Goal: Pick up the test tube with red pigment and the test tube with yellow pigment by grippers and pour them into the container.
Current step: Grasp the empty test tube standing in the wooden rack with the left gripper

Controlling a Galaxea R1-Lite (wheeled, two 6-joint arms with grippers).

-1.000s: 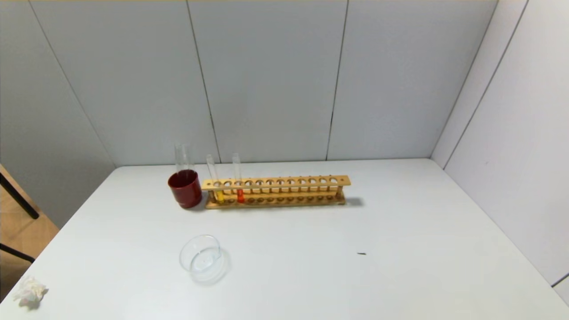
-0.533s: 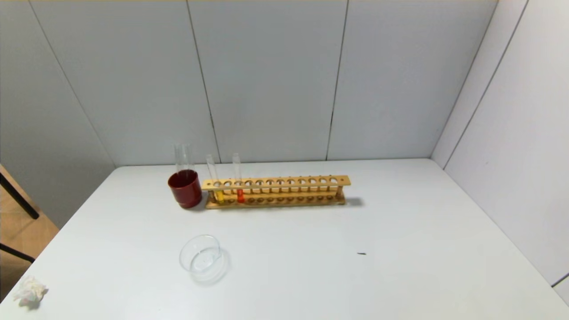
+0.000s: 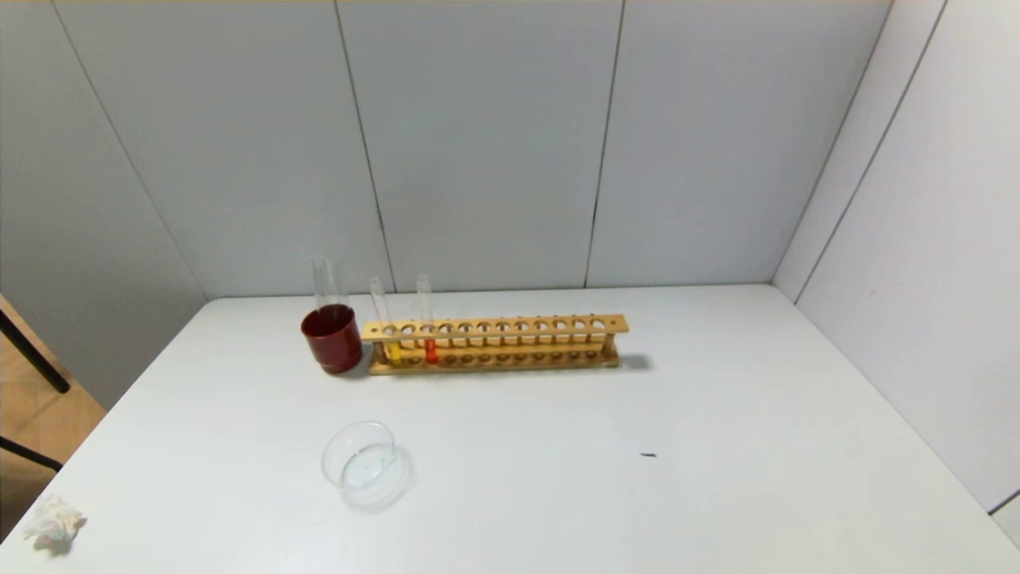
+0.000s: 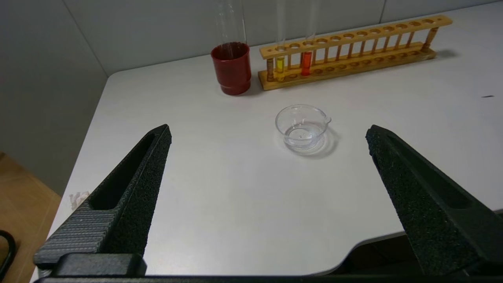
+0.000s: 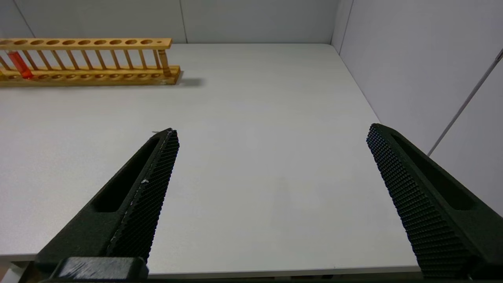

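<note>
Nearest in the left wrist view, the left gripper hangs at the table's near edge with its 2 black jaws spread wide and nothing between them. The right wrist view shows the right gripper likewise high above the near edge, jaws wide apart and holding nothing. Neither gripper appears in the head view.

In the lower left corner of the head view a crumpled white tissue lies on the white table. Further in, lower left of centre, sits the container, a shallow clear glass dish standing apart from everything else. A tiny dark speck lies to the right of centre.

Beyond these, left of the frame's centre, a wooden rack runs left to right near the back wall. The test tube with yellow pigment stands upright in a hole at the rack's left end, and the test tube with red pigment stands upright 2 holes to its right. The rest of the holes look vacant. Just beside the rack's left end stands a dark red cup with clear test tubes rising from it. Grey wall panels close the scene at the back and right.
</note>
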